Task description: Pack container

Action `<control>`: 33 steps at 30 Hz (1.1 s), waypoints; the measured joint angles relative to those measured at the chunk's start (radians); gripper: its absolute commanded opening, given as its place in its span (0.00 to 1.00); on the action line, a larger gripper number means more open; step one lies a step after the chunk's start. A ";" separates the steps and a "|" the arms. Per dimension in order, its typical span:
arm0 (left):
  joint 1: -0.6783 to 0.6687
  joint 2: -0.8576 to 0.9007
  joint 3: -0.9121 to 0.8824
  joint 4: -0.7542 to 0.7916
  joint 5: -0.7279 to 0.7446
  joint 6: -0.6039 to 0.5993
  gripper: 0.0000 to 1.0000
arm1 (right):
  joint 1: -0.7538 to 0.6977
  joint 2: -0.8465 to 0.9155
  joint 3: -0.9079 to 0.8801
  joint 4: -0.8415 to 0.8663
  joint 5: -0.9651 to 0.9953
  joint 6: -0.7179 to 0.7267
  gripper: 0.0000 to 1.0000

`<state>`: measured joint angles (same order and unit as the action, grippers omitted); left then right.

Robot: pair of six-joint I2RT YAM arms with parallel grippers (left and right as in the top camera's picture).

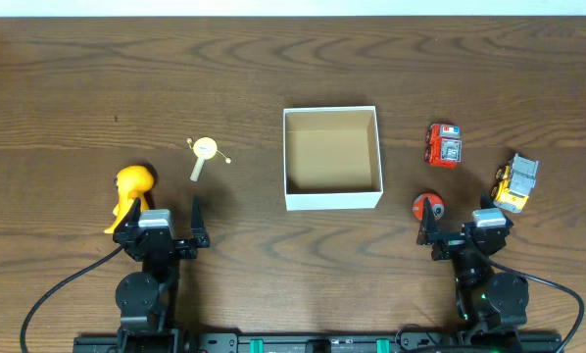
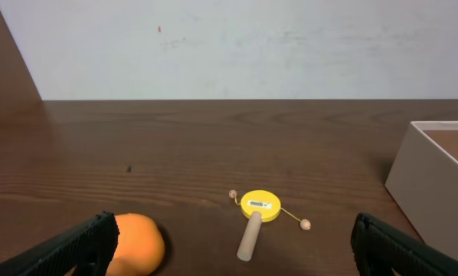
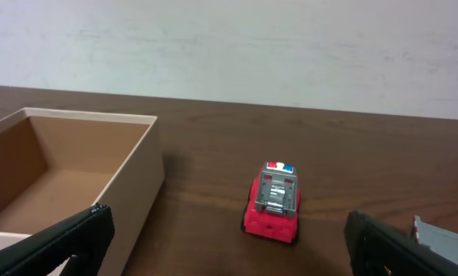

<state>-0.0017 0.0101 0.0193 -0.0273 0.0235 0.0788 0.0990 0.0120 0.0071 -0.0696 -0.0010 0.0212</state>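
Your box sits open-topped at the middle of the overhead frame, white outside and brown inside, with nothing in it. Your left hand is at the lower left of that frame, its fingers spread wide apart and holding nothing. Just beside it on the left edge lies an orange toy, which in the left wrist view shows at the bottom left, right against the inner side of one finger. Up and to the right of that hand, between it and the box, a small yellow rattle drum lies flat on the counter with its wooden handle pointing down-left and two beads on strings. Your right hand is at the lower right, fingers likewise wide apart and empty. A round red piece lies just by its one fingertip; a yellow and grey toy truck lies by the other. A red toy truck stands higher up, to the right of the box and apart from it.
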 measured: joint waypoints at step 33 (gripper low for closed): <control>0.000 0.011 0.000 0.000 0.000 -0.008 0.98 | 0.000 0.000 0.000 0.000 0.004 -0.030 0.99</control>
<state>-0.0017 0.0208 0.0193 -0.0273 0.0235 0.0704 0.0990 0.0120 0.0071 -0.0696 0.0032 -0.0090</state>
